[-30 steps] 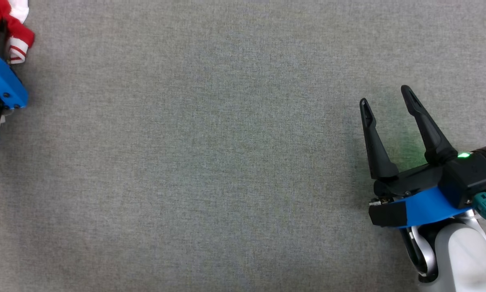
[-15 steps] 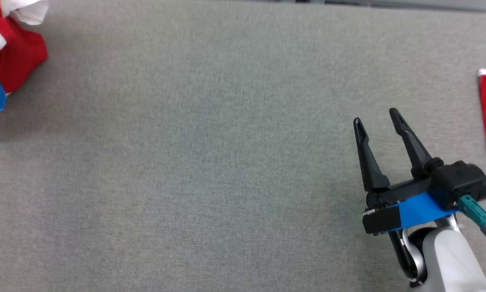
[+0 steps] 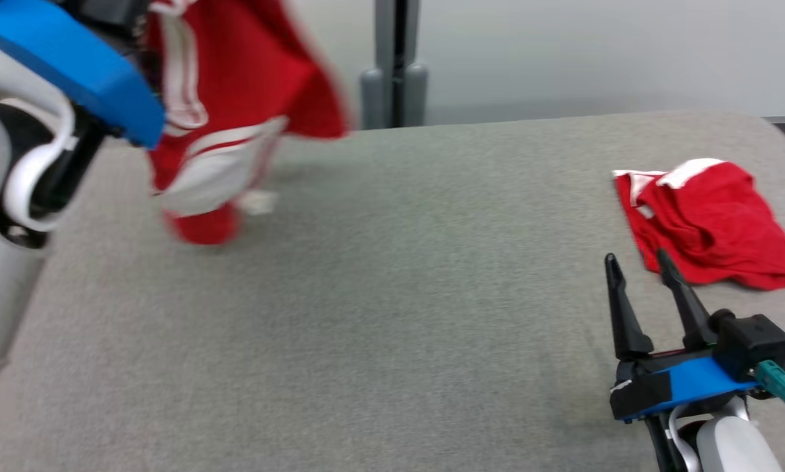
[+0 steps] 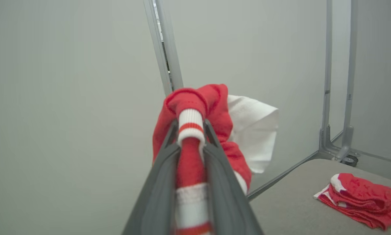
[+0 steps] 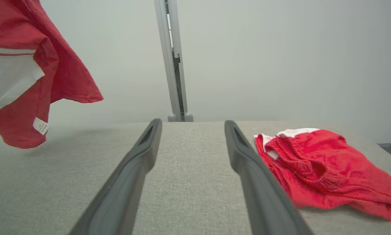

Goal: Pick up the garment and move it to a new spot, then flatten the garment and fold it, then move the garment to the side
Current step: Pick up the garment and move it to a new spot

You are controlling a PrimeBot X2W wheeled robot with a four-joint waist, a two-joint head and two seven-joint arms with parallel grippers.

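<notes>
While the left fingers (image 4: 159, 176) are clenched on a bunched fold of the red and white garment (image 3: 235, 85), a ribbed white cuff with a red stripe pokes up between them in the left wrist view. The garment hangs from that grip over the far left corner of the grey bench (image 3: 392, 314). It is blurred in the head view, but the right wrist view shows its lowest fold clear of the bench, with a shadow beneath it. A broad white panel and a small white label show on the hanging cloth. The right fingers (image 3: 620, 308) are spread wide with nothing between them, low over the bench near its near right corner and pointing toward the far edge. Just beyond them, a second red garment with white trim (image 3: 707, 223) lies in a crumpled heap by the right edge. One fingertip overlaps its near border in the head view, but does not touch the cloth. Behind the far edge stands a grey metal post (image 3: 396, 65).
</notes>
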